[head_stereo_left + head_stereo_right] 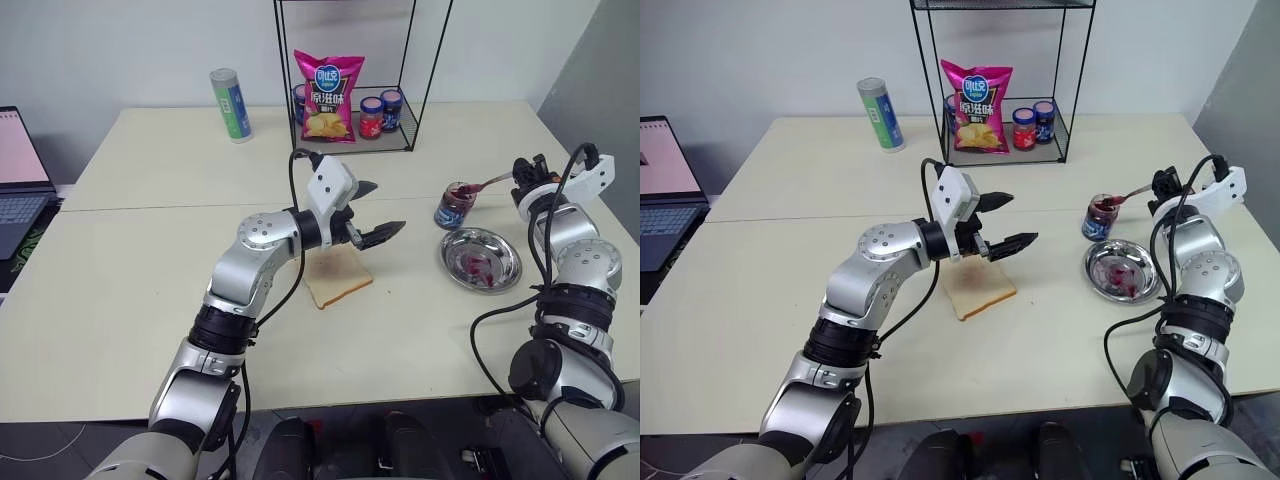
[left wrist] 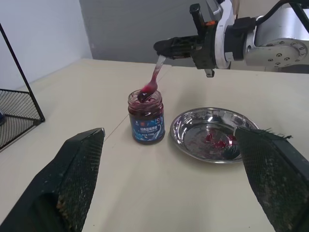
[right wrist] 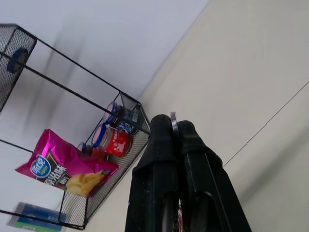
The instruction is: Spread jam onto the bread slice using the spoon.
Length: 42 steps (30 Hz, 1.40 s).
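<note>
Only a faint reddish smear on the bread slice (image 1: 337, 277) so far; it lies just below the released left jaws (image 1: 378, 214). Right jaws (image 2: 166, 46) are clenched on the spoon (image 2: 152, 83), its bowl dipped in the jam (image 2: 145, 99) jar. Scooping's underway, more spreading's left.

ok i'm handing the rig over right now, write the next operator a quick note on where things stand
Right gripper: fingers shut on the spoon handle; the bowl sits in the mouth of the open jam jar.
Left gripper: fingers open, empty, hovering over the bread slice.
Bread lies flat mid-table with a faint reddish smear visible on it; part of it is hidden by the left gripper. The steel plate beside the jar carries red jam smears.
Done: spoon picked up and brought to the jar.
Left: lift out a scoop, carry it to the bread, spread it.
</note>
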### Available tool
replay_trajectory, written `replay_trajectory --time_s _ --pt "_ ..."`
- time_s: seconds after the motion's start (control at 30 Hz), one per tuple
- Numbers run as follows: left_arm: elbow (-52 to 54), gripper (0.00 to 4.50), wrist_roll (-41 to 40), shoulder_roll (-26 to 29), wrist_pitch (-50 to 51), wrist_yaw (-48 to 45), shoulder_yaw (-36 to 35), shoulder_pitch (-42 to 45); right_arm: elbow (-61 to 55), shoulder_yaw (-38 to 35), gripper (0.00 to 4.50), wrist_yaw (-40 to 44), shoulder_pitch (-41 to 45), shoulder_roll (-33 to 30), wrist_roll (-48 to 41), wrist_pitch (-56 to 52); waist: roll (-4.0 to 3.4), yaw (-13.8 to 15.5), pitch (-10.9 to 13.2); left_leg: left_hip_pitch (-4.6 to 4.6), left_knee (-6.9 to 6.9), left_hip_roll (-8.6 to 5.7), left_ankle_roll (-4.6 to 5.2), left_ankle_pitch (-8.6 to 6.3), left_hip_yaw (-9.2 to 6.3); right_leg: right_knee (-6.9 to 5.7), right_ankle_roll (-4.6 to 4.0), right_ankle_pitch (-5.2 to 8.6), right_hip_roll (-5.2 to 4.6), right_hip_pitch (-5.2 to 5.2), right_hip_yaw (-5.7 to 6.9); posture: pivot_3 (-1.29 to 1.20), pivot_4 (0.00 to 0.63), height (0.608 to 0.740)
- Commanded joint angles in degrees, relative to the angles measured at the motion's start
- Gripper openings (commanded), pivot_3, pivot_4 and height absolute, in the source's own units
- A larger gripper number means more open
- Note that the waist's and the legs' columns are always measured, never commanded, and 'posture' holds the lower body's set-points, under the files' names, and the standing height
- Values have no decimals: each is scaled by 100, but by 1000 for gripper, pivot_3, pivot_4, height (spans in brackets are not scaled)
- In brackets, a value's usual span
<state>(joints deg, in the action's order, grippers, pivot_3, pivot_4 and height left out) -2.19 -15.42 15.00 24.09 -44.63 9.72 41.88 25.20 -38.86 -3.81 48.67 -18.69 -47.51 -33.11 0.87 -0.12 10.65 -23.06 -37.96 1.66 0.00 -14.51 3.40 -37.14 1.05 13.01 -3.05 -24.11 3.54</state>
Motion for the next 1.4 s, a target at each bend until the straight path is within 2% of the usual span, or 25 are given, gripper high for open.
replay_trajectory --time_s 0.03,0.5,0.7,0.83,1.07,1.23,1.33,1.4 --pt "130 4500 -29 -23 -147 -60 -27 169 -312 -184 26 -96 221 -12 -302 97 0 0 0 0 0 0 0 0 0 0 0 0 0 0 0 0 150 740" --pt "51 4500 -516 -237 -148 -222 -370 456 -998 -445 26 -646 257 285 -1175 -13 0 -1 0 -1 1 0 0 0 0 1 0 0 0 -1 1 0 150 740" --pt "414 4500 -686 192 107 -271 -639 229 -2279 284 26 -742 59 772 -1737 -635 -1 -56 0 0 4 4 0 0 0 -3 0 0 3 -5 -1 0 150 740" --pt "1193 4500 -966 863 656 -341 -926 -435 -2928 1078 26 -506 -141 892 -1709 -1013 -2 -115 0 1 7 9 0 0 -5 -5 0 0 4 -5 2 0 150 740" --pt "2802 4500 -1281 2112 1439 -226 -1775 -2609 -3385 2237 26 -150 -502 1280 -1585 -1311 0 -168 -1 0 5 8 -1 0 -5 -6 0 0 -2 -7 -1 0 150 740" --pt "3513 4500 -1477 2250 1641 18 -2094 -3711 -3173 2715 26 269 -706 1387 -1317 -1346 3 -71 0 1 4 7 -1 -1 -11 -2 -1 1 -7 -4 7 0 150 740" --pt "3616 4500 -1505 2271 1643 132 -2143 -3918 -3082 2884 26 471 -756 1370 -1119 -1301 4 -29 -1 3 0 6 0 -1 -10 3 2 2 -7 0 6 0 150 740" --pt "3707 4500 -1451 2253 1608 240 -2227 -4196 -2900 3310 26 878 -868 1328 -676 -1163 4 -10 -1 3 -1 7 2 2 -11 1 5 3 -5 -1 8 0 150 740"
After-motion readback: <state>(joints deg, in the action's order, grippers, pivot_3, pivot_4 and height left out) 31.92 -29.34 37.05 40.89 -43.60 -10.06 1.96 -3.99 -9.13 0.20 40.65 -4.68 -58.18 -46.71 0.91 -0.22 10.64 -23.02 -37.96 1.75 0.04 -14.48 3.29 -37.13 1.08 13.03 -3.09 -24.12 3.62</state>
